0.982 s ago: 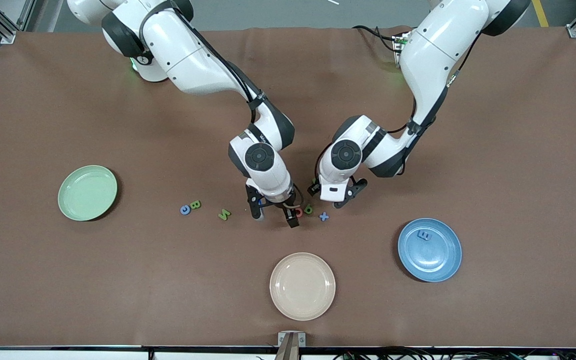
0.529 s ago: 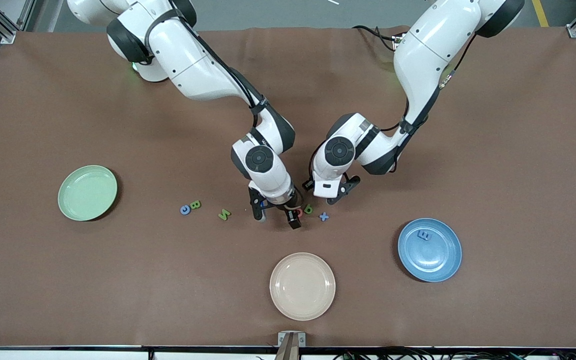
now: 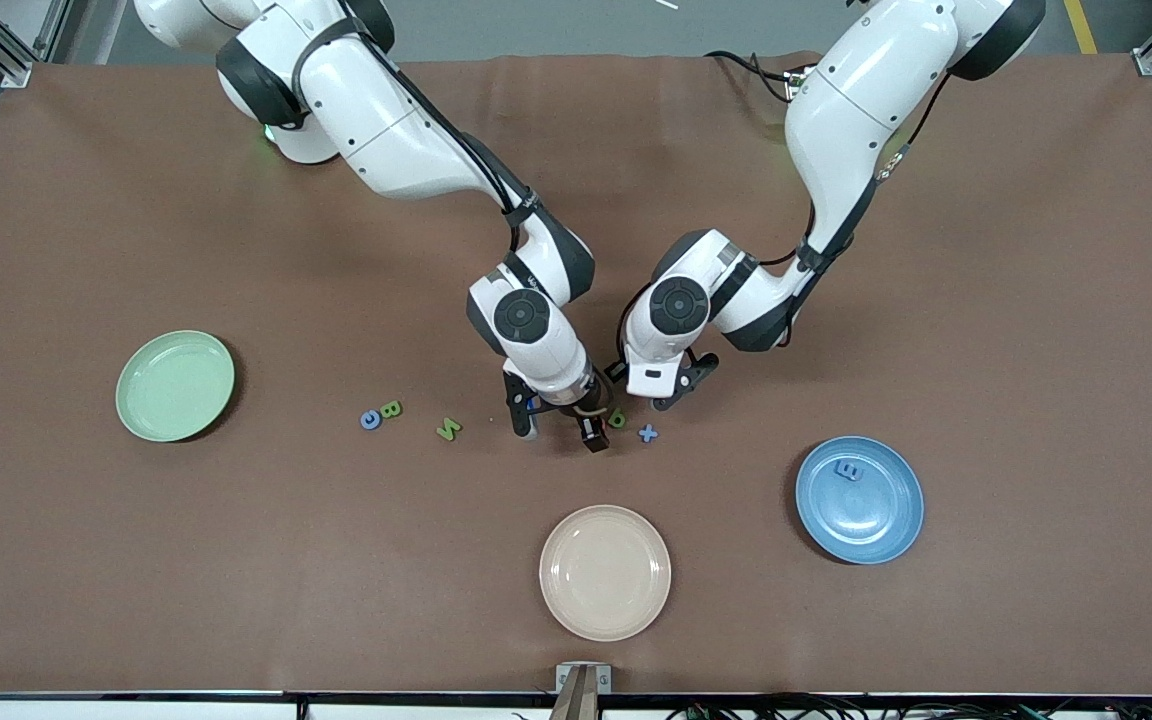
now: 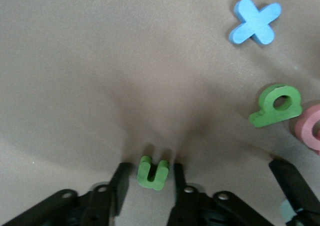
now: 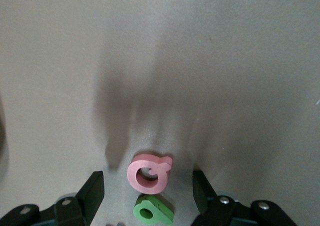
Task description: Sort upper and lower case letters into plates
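My right gripper (image 3: 558, 430) is open and low at the table; in the right wrist view (image 5: 147, 182) its fingers stand either side of a pink-red letter (image 5: 148, 173) and a green letter (image 5: 153, 210). My left gripper (image 3: 648, 393) is open and low beside it, with a green u (image 4: 152, 172) between its fingertips, small gaps on both sides. The blue x (image 3: 647, 433) lies nearer the front camera than the right gripper, and the green letter (image 3: 617, 418) lies near the gap between the grippers. A green N (image 3: 448, 429), green B (image 3: 391, 409) and blue c (image 3: 370, 420) lie toward the mint plate (image 3: 175, 385). The blue plate (image 3: 871, 520) holds a blue E (image 3: 848, 470).
A cream-beige plate (image 3: 605, 571) sits nearer the front camera than the grippers, between the two task plates. The two hands are close together over the letter cluster. The mat edges are far from both grippers.
My left gripper has shifted toward the right arm's end and come down around the green u. My right gripper has moved slightly, and its finger now hides the pink-red letter in the front view.
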`<state>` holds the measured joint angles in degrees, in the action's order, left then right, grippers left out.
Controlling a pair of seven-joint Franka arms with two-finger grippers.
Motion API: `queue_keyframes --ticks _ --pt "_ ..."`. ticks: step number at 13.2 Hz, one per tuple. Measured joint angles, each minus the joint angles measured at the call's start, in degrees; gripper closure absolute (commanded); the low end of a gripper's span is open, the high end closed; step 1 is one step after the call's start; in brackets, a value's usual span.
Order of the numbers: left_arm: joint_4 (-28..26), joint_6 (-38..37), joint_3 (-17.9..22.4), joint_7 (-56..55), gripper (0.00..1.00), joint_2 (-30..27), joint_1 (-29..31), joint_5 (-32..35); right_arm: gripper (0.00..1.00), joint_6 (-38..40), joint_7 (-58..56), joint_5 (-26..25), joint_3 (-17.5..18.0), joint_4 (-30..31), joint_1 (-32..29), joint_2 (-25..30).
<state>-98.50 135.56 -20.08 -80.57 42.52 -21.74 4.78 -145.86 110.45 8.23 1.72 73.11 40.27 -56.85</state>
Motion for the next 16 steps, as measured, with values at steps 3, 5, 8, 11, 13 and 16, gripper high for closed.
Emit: queue_keyframes --ticks 3,5,8,11,13,16 --pt "0.2 0.0 0.1 -0.1 1.0 0.0 0.2 -0.1 0.25 0.3 0.0 0.1 0.0 0.0 0.0 0.0" --pt "1.1 0.0 0.3 -0.2 1.0 -0.6 1.7 -0.1 0.25 0.3 0.0 0.3 0.0 0.0 0.0 -0.2" --pt "3.0 -1.9 0.9 2.4 1.0 -4.1 7.0 0.0 0.29 0.0 0.1 0.4 0.2 0.0 0.0 -0.7" --pt "5.3 -4.6 2.8 13.2 1.0 -6.0 14.3 0.0 0.39 -0.1 0.1 0.4 0.2 -0.1 0.0 -0.7" --pt "5.9 -4.7 3.5 20.3 1.0 -5.7 19.7 0.0 0.48 -0.3 0.1 0.4 0.1 -0.1 0.0 -0.7" --pt "7.1 -4.7 4.5 29.6 0.89 -3.8 24.5 1.0 0.57 -0.7 0.1 0.4 0.0 -0.3 0.0 -0.7"
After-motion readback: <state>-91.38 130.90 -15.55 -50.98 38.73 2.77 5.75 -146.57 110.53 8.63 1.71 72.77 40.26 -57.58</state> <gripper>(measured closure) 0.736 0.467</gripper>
